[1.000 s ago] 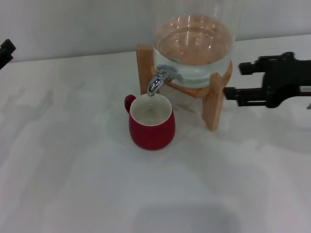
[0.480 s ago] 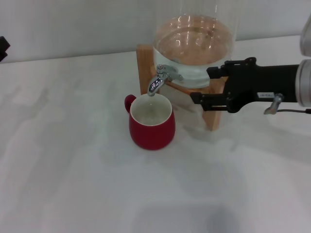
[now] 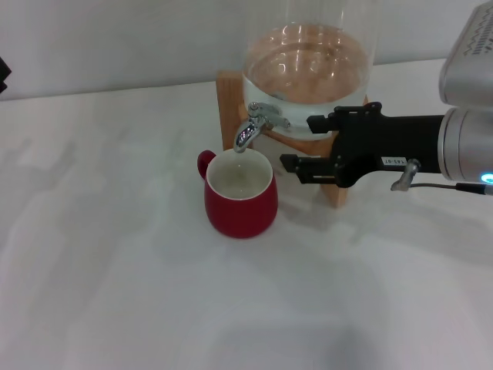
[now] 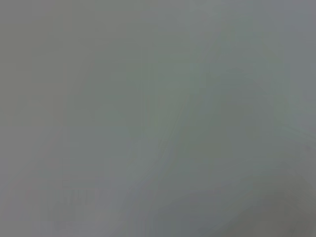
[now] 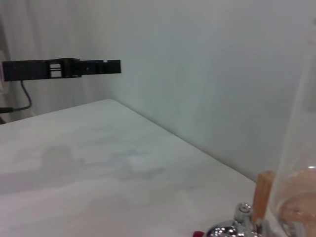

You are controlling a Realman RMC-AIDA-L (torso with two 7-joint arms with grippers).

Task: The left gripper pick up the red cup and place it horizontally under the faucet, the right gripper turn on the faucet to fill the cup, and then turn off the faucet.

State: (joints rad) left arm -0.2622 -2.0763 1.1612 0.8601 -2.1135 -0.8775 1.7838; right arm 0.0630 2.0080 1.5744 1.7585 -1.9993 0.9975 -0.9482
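Note:
The red cup (image 3: 240,198) stands upright on the white table, its cream-white mouth right beneath the spout of the chrome faucet (image 3: 255,125). The faucet sits on a clear glass dispenser (image 3: 308,73) in a wooden stand (image 3: 337,173). My right gripper (image 3: 296,142) reaches in from the right, level with the faucet and just to its right, open, with nothing between its jaws. Only a black sliver of my left gripper (image 3: 2,72) shows at the far left edge; the right wrist view shows it far off as a black bar (image 5: 61,68). The faucet's top (image 5: 232,226) shows there too.
The wooden stand's front leg is directly behind the right gripper. White tabletop (image 3: 115,270) spreads to the left of and in front of the cup, with a pale wall (image 3: 115,38) behind. The left wrist view is plain grey.
My right gripper has moved left from beside the stand to just short of the faucet. The left gripper has slid farther off the left edge. The cup has not moved.

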